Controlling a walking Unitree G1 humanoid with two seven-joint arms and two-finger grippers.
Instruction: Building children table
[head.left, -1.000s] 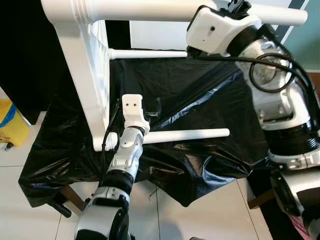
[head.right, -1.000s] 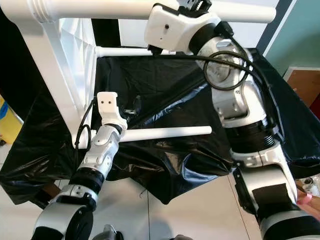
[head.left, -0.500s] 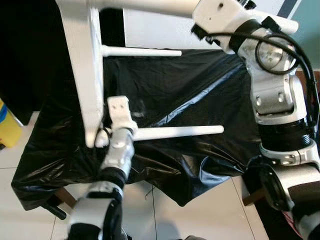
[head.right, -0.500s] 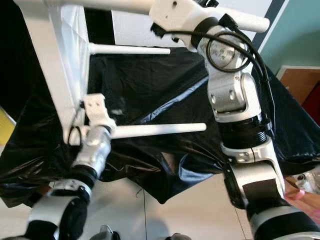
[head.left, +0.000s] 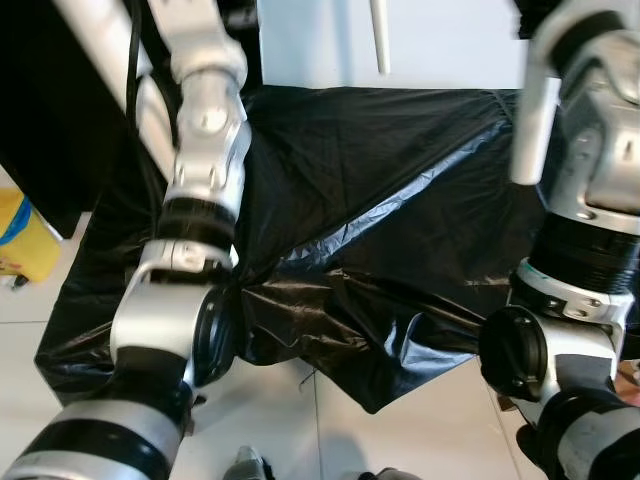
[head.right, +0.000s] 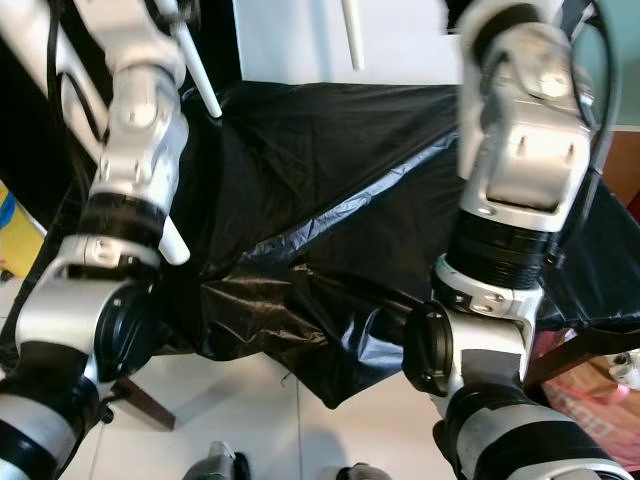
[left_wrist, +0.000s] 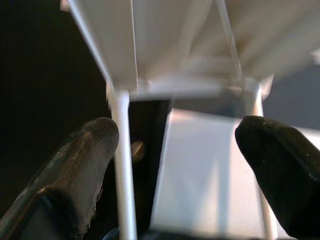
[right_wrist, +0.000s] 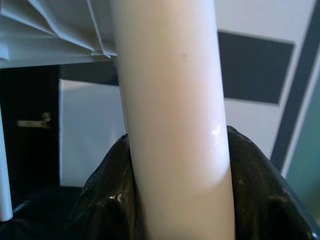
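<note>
1. Both silver arms reach up past the black plastic sheet (head.left: 380, 250) draped over the tabletop.
2. The right gripper (right_wrist: 175, 220) has its fingers clenched round a thick white table leg (right_wrist: 172, 100).
3. The left gripper (left_wrist: 175, 165) hangs with fingers (left_wrist: 75, 175) spread, released, beneath the white table frame (left_wrist: 165, 45).

plastic sheet (head.left: 400, 200) over table, between both arms, bin (head.left: 20, 240) far left
</note>
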